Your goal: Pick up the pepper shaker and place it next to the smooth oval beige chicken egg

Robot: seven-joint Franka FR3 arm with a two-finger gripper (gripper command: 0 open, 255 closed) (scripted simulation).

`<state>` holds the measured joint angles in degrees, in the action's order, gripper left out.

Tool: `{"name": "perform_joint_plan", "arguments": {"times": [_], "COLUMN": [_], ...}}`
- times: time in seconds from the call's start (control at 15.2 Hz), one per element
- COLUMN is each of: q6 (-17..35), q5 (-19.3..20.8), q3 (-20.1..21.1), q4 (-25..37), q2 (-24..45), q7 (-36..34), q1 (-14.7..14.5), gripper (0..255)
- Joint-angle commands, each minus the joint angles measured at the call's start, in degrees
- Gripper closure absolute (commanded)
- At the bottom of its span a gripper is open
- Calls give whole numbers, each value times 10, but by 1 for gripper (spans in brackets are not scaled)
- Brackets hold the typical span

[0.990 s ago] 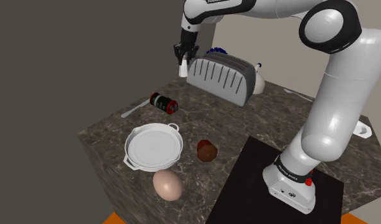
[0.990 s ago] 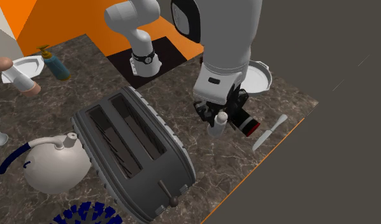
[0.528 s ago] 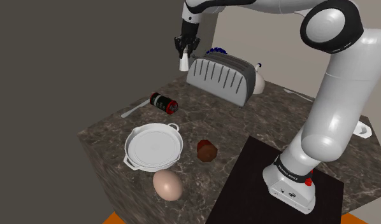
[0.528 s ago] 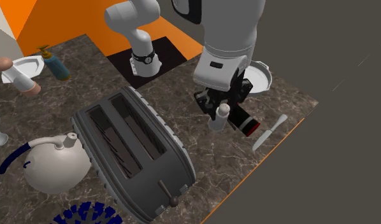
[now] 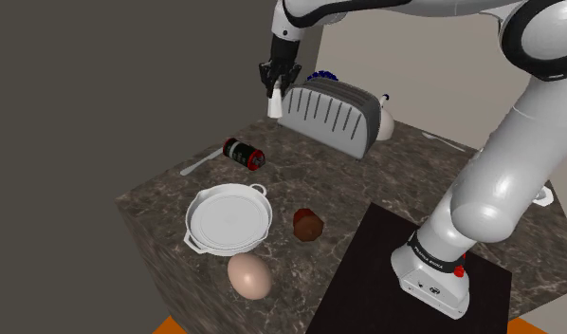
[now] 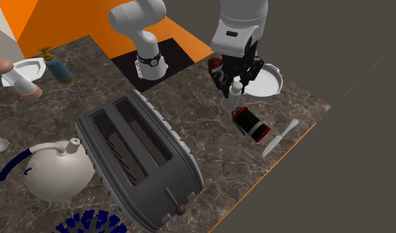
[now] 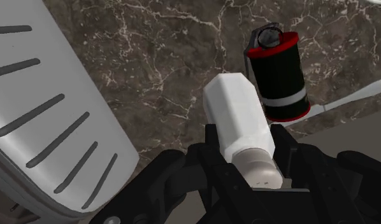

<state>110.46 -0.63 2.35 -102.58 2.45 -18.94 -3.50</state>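
The white arm (image 5: 504,161) rises from its base, folds at a high elbow and reaches across to the far side of the worktop (image 5: 168,194). Its wrist points downward. The black tool (image 5: 272,88) hangs well above the surface, both fingers (image 7: 281,146) clasped on a white shaker (image 5: 272,104).

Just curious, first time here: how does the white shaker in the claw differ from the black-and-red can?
The shaker is white; the can is black with red and white bands. The shaker is held in the gripper above the counter; the can lies on its side on it. Both are small.
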Motion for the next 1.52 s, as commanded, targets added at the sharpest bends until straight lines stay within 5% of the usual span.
{"name": "perform_joint_plan", "arguments": {"times": [0.0, 0.73, 1.45], "q6": [6, 19, 6], "q5": [1, -14, -52], "q3": [10, 78, 169], "q4": [-38, -187, -255], "q2": [-32, -171, -257], "q7": [-22, -140, -271], "q1": [-11, -68, -130], "gripper": [255, 255, 255]}}
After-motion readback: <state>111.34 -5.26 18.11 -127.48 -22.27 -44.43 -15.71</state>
